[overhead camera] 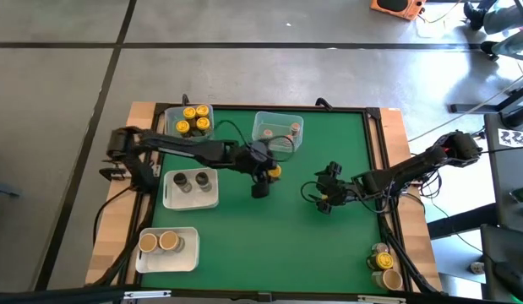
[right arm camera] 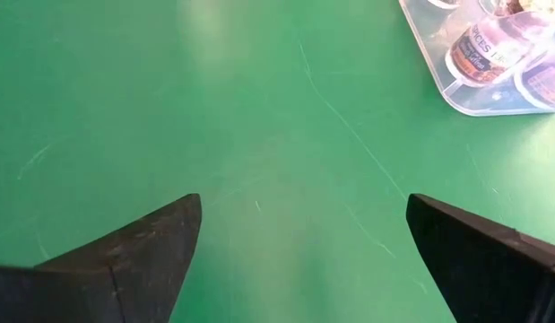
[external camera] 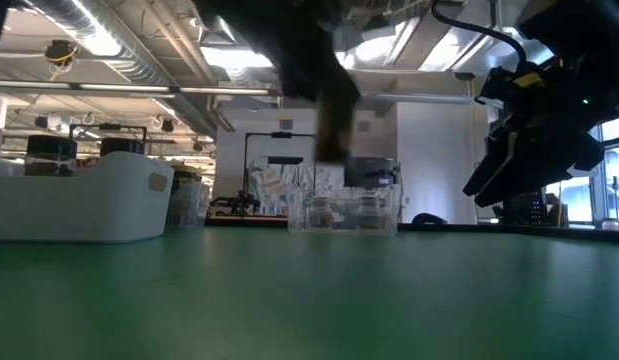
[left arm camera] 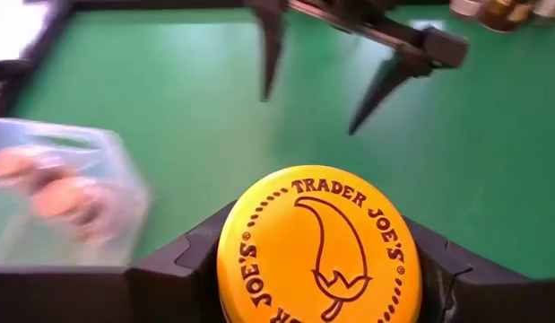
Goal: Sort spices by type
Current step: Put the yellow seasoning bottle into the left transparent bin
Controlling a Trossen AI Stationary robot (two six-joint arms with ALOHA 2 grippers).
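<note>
Left hand (left arm camera: 317, 269) pinches a small round yellow-lidded spice jar (left arm camera: 318, 244) at frame centre; right hand (right arm camera: 304, 242) hangs spread above the green counter (right arm camera: 259, 108).

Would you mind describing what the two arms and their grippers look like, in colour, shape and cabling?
Both arms are dark, nearly black, and slim, built of jointed segments with black cables looping along them. The left gripper ends in two blocky black fingers with notched inner faces. The right gripper has two flat, matte black fingers tapering to wedge-like points, and in the low view a small yellow patch shows near its wrist.
</note>
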